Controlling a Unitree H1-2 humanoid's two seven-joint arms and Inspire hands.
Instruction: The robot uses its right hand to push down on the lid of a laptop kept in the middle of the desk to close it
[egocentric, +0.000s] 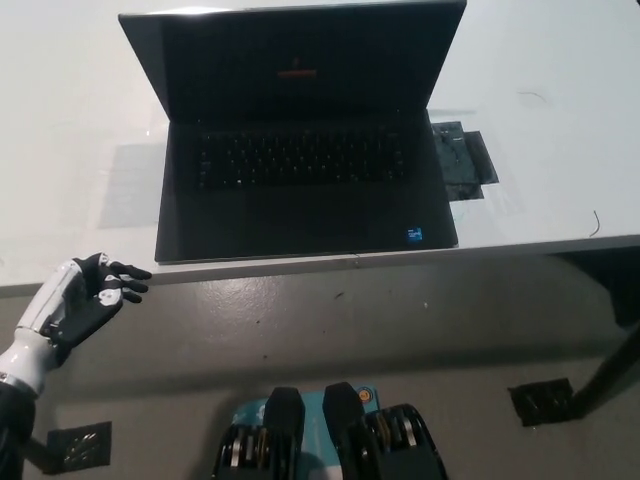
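The laptop (300, 140) is sitting open across the upper middle of the frame on the white desk (560, 190), its lid (295, 60) tilting up and back over the dark keyboard. At lower left the white left hand (88, 298) is hovering below the desk edge, fingers partly curled and gripping nothing. The right hand isn't showing anywhere in frame.

One head view only — looking steeply down, fairly near, across the desk (560, 150) edge to the floor (400, 330).
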